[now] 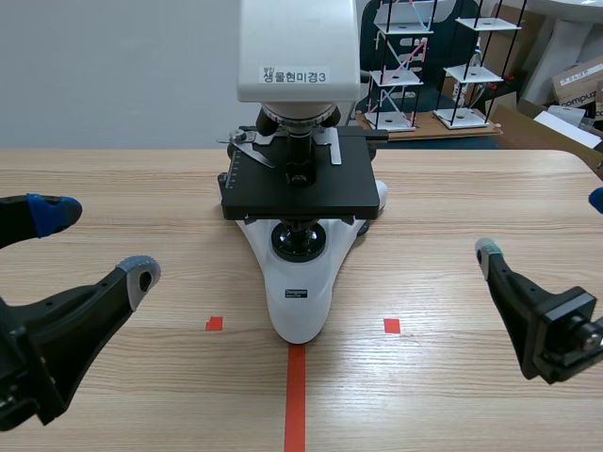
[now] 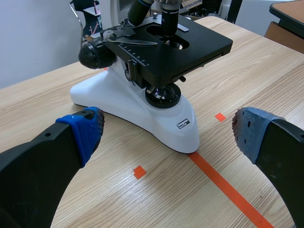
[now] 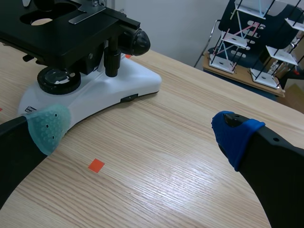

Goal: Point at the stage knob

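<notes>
On the wooden desk (image 1: 471,207), a smooth white microscope (image 1: 300,301) has a flat black stage (image 1: 264,193), with left pincer (image 2: 166,130) and right pincer (image 3: 140,129) spread.

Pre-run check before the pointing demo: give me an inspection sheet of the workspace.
Surface: wooden table with orange-red tape marks.
Job's things: microscope upright at centre; stage knob hangs under the stage on the right arm's side, untouched.
Clutter: nothing seen.
Grippers: left gripper and right gripper both open, raised, apart from the microscope.
Cables: nothing seen.
Surroundings: model racks and cardboard boxes behind the table.
</notes>
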